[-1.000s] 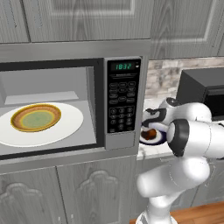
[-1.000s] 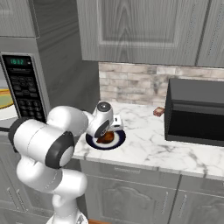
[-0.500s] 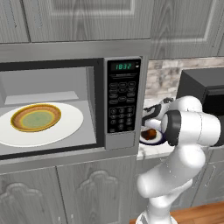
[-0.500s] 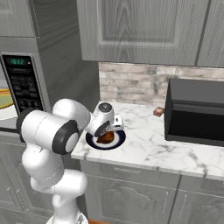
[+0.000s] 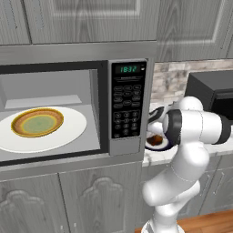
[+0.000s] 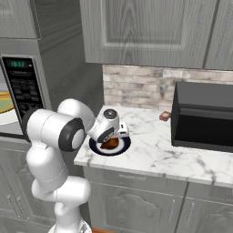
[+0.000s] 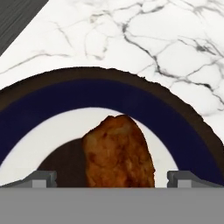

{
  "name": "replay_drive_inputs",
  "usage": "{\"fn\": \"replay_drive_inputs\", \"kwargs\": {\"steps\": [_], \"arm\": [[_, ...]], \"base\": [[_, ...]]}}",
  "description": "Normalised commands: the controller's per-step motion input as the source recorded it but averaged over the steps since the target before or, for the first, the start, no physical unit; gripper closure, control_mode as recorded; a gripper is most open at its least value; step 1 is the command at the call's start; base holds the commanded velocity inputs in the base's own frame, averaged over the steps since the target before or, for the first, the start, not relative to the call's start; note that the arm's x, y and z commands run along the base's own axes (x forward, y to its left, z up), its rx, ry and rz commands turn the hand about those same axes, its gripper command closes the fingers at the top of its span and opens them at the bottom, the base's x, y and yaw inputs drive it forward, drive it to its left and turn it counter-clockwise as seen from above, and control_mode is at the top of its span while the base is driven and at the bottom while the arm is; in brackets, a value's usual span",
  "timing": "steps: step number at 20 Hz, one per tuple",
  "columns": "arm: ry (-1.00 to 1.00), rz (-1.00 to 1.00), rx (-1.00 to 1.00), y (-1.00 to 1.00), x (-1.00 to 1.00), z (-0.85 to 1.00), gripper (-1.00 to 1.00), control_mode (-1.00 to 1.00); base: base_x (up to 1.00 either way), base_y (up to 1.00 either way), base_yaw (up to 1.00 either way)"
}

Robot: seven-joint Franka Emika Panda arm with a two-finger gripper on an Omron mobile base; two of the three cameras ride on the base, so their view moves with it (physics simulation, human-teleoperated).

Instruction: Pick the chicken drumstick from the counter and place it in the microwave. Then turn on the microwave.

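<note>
marbled counter (image 6: 154, 152), open microwave (image 5: 73, 109), grey cabinets (image 6: 145, 32), brick backsplash (image 6: 136, 86)

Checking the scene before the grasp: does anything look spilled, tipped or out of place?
Nothing stands out. The chicken drumstick lies on a blue-rimmed plate on the counter, between the open pincer's tips. The microwave stands open, a bowl on its turntable.

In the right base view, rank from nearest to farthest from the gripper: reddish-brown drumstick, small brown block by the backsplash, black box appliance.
1. Reddish-brown drumstick, on the blue-rimmed plate directly under the gripper.
2. Small brown block, back right by the backsplash.
3. Black box appliance, far right.
</note>
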Motion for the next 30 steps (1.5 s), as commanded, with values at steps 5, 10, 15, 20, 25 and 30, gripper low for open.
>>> {"fn": "replay_drive_inputs", "kwargs": {"steps": [5,10,15,20,25,30], "arm": [[0.00,0.00,0.00,0.00,0.06,-0.12,-1.00,-1.00],[0.00,0.00,0.00,0.00,0.05,-0.11,-1.00,-1.00],[0.00,0.00,0.00,0.00,0.07,-0.18,-1.00,-1.00],[0.00,0.00,0.00,0.00,0.05,-0.20,1.00,-1.00],[0.02,0.00,0.00,0.00,0.01,-0.06,1.00,-1.00],[0.01,0.00,0.00,0.00,0.00,0.00,1.00,-1.00]], "base": [[0.00,0.00,0.00],[0.00,0.00,0.00],[0.00,0.00,0.00],[0.00,0.00,0.00],[0.00,0.00,0.00],[0.00,0.00,0.00]]}}
